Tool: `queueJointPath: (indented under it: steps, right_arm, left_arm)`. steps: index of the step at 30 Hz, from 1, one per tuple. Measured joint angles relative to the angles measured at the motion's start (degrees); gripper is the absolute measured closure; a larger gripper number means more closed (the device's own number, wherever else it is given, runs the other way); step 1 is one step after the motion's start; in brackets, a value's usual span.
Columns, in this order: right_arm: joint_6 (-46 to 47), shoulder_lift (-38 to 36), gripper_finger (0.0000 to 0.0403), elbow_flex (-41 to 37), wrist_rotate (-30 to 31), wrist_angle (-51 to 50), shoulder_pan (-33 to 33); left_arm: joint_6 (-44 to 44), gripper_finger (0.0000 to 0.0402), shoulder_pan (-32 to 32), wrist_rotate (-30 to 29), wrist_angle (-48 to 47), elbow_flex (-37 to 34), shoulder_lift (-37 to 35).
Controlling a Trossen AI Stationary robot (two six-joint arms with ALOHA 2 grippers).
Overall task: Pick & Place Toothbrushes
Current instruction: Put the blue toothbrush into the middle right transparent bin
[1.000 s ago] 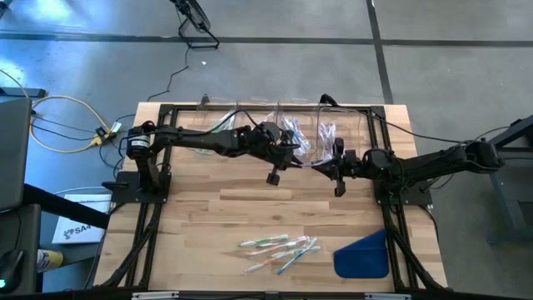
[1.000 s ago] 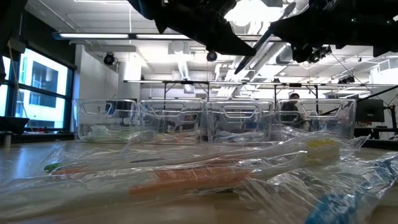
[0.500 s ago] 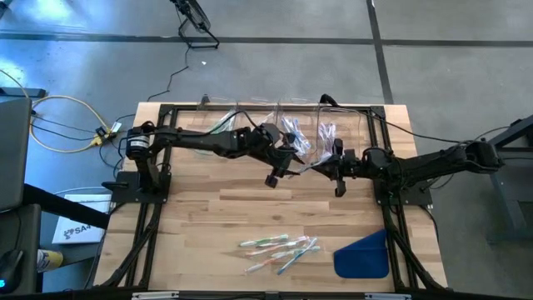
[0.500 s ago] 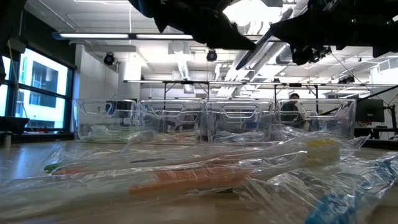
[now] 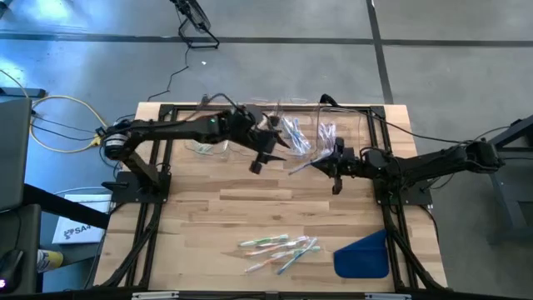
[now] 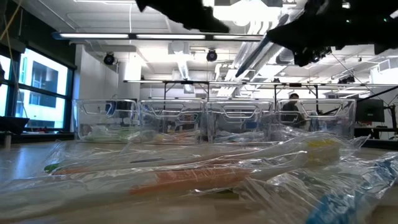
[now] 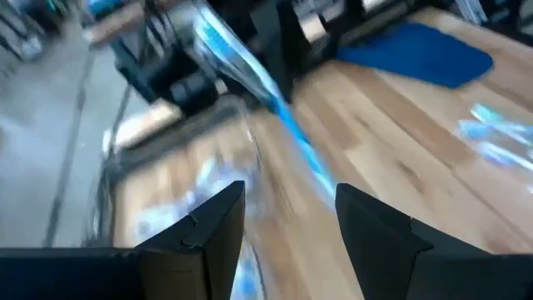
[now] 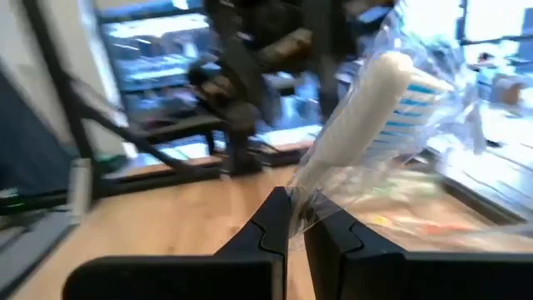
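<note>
Now my right gripper (image 8: pixel 296 218) pinches a wrapped toothbrush (image 8: pixel 366 112) near the table's far edge, probably for binning; my left gripper (image 7: pixel 287 212) hangs empty, jaws apart.

Bare table (image 5: pixel 208 217) between bins (image 5: pixel 283 125) and toothbrushes (image 5: pixel 279 248).

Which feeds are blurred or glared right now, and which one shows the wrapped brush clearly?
Left wrist view: heavy motion blur; the open left gripper is the sharpest thing. Right wrist view: background smeared, but the right gripper and its wrapped toothbrush read fairly well. Low view: ceiling lights glare, arms are silhouettes, near wrappers soft. High view: evenly lit and sharp.
</note>
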Motion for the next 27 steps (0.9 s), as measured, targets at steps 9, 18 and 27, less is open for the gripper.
queueJointPath:
  steps: [9,18,27]
  right_arm:
    - [2.45,2.23,0.039,16.71,6.06,-25.25,-6.06]
    - [6.64,9.19,0.039,26.57,2.61,-33.62,-18.41]
    - [13.8,22.28,0.0391,28.57,-8.42,-34.69,-30.45]
  left_arm:
    - [-3.33,0.0217,2.62,-5.06,-13.0,-0.05,-7.4]
    - [-4.07,0.0217,2.49,-7.26,-16.85,-0.04,-8.47]
    - [-1.41,0.0217,0.93,-7.23,-17.29,-0.04,-8.44]
